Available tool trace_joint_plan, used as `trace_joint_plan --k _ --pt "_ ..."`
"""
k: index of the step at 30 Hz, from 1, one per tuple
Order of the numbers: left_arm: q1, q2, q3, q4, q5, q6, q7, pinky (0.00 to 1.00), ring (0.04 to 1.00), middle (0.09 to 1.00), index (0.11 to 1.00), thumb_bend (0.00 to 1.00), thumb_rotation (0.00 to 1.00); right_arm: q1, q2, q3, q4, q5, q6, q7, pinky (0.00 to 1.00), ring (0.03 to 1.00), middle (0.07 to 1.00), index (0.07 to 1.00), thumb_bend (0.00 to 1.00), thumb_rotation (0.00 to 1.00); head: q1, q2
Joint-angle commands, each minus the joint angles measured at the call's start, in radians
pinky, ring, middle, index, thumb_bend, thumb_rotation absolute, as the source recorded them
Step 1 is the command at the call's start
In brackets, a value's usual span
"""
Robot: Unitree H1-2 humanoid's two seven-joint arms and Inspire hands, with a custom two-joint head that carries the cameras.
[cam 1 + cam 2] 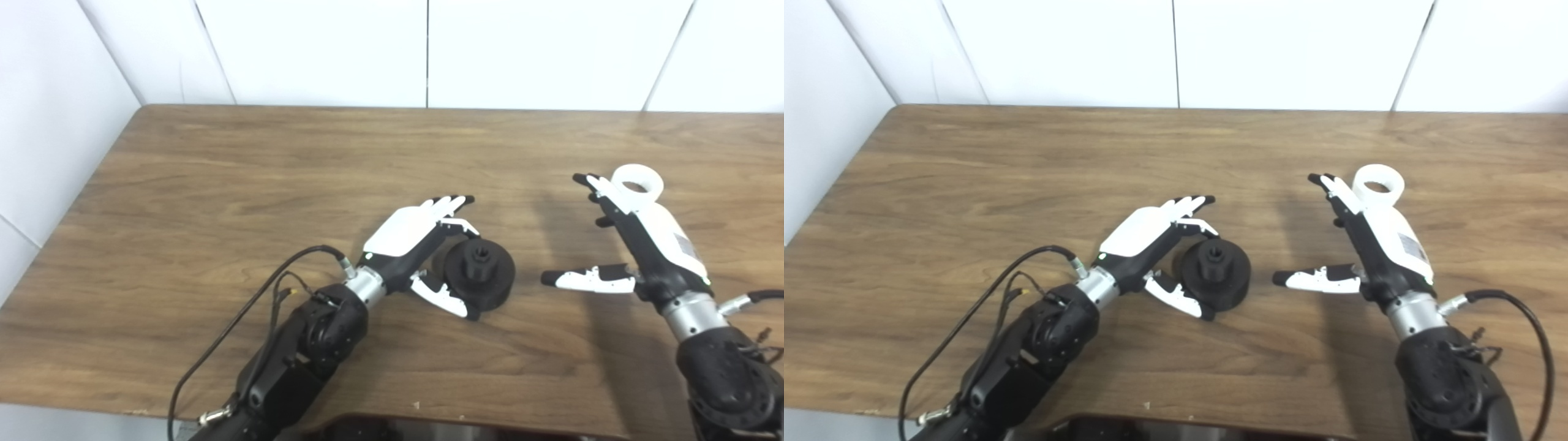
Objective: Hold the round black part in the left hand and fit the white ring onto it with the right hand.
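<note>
The round black part (pixel 479 271) lies flat on the wooden table (pixel 245 184), near the middle, with a short hub pointing up. My left hand (pixel 416 245) sits just left of it, open, fingers curved behind the part and thumb at its front edge; I cannot tell whether they touch it. The white ring (pixel 639 181) lies on the table at the right. My right hand (pixel 618 239) is raised just in front of and left of the ring, open, fingers stretched out and thumb spread to the left, holding nothing.
White wall panels (pixel 429 49) close off the table at the back and along the left. The near edge of the table runs along the bottom, with a dark surface below it. Cables trail from both forearms.
</note>
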Motion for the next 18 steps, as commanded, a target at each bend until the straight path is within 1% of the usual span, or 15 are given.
trace_joint_plan --k 1,3,4,5,6,7,12,15,18 --pt "-0.012 0.034 0.024 -0.018 -0.003 -0.011 -0.009 1.00 1.000 1.000 0.626 1.00 0.36 -0.017 0.020 0.010 -0.042 -0.028 0.008 -0.024 0.73 0.892 0.966 0.941 0.93 0.39 -0.061 0.004" --pt "-0.009 0.046 0.035 -0.024 -0.013 -0.022 -0.015 1.00 1.000 1.000 0.625 1.00 0.35 -0.012 0.035 0.020 -0.043 -0.050 0.017 -0.026 0.71 0.889 0.965 0.944 0.93 0.40 -0.101 0.004" --pt "-0.009 0.053 0.039 -0.026 -0.018 -0.028 -0.019 1.00 1.000 1.000 0.626 1.00 0.35 -0.010 0.044 0.023 -0.042 -0.054 0.024 -0.025 0.72 0.892 0.967 0.947 0.93 0.41 -0.136 0.002" --pt "-0.009 0.058 0.042 -0.026 -0.022 -0.033 -0.021 1.00 1.000 1.000 0.629 1.00 0.35 -0.009 0.051 0.026 -0.042 -0.057 0.029 -0.025 0.75 0.903 0.974 0.953 0.92 0.41 -0.152 0.001" --pt "-0.010 0.065 0.048 -0.023 -0.031 -0.039 -0.025 1.00 1.000 1.000 0.629 1.00 0.35 -0.008 0.061 0.030 -0.041 -0.064 0.035 -0.026 0.76 0.906 0.976 0.954 0.92 0.41 -0.187 -0.004" --pt "-0.011 0.071 0.054 -0.017 -0.040 -0.049 -0.025 1.00 1.000 1.000 0.629 1.00 0.35 -0.007 0.069 0.035 -0.040 -0.073 0.037 -0.028 0.77 0.908 0.977 0.954 0.92 0.41 -0.206 -0.006" --pt "-0.013 0.094 0.069 0.004 -0.060 -0.078 -0.038 1.00 1.000 1.000 0.636 0.99 0.35 -0.002 0.092 0.045 -0.029 -0.106 0.033 -0.047 0.81 0.915 0.979 0.960 0.91 0.43 -0.261 -0.020" --pt "-0.014 0.101 0.079 0.015 -0.072 -0.089 -0.039 1.00 1.000 1.000 0.635 1.00 0.35 -0.005 0.102 0.047 -0.028 -0.118 0.037 -0.054 0.82 0.915 0.978 0.958 0.92 0.44 -0.282 -0.023" --pt "-0.014 0.105 0.089 0.019 -0.076 -0.098 -0.041 1.00 1.000 1.000 0.636 1.00 0.33 -0.009 0.108 0.050 -0.025 -0.127 0.041 -0.058 0.81 0.914 0.980 0.959 0.92 0.44 -0.303 -0.028"
